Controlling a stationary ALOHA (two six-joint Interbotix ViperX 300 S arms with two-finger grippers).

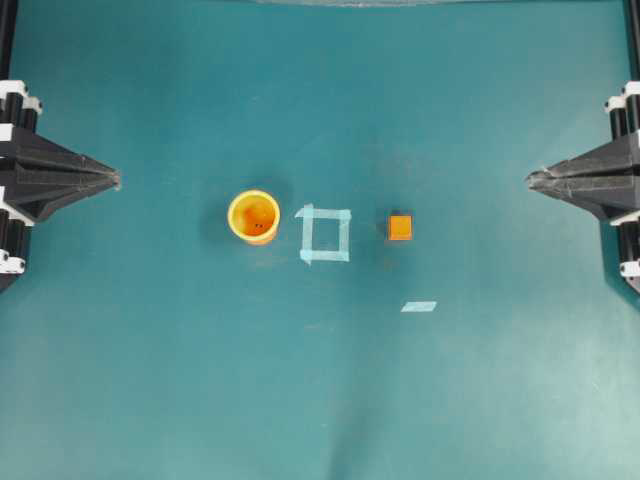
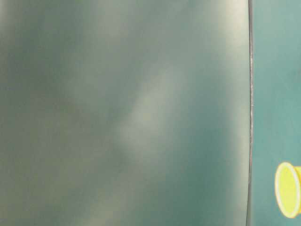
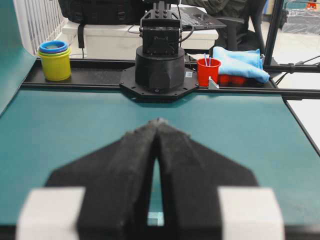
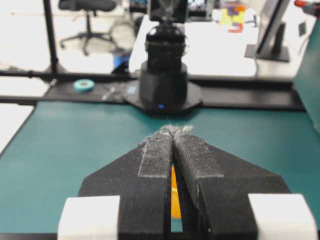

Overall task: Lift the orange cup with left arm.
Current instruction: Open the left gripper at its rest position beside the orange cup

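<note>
Left end effector (image 1: pixel 115 180) pressed together, empty; right end effector (image 1: pixel 530 180) likewise; orange cup (image 1: pixel 254 216) unlabelled.

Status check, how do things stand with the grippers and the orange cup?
Left gripper shut, parked at its edge. Right gripper shut, parked opposite. Orange cup upright, untouched. Path unobstructed.

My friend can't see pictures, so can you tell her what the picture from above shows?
An orange cup stands upright on a green table, left of a square of pale tape, with a small orange cube on the tape's other side. The left tool and right tool sit shut at the table's edges, far from everything.
</note>
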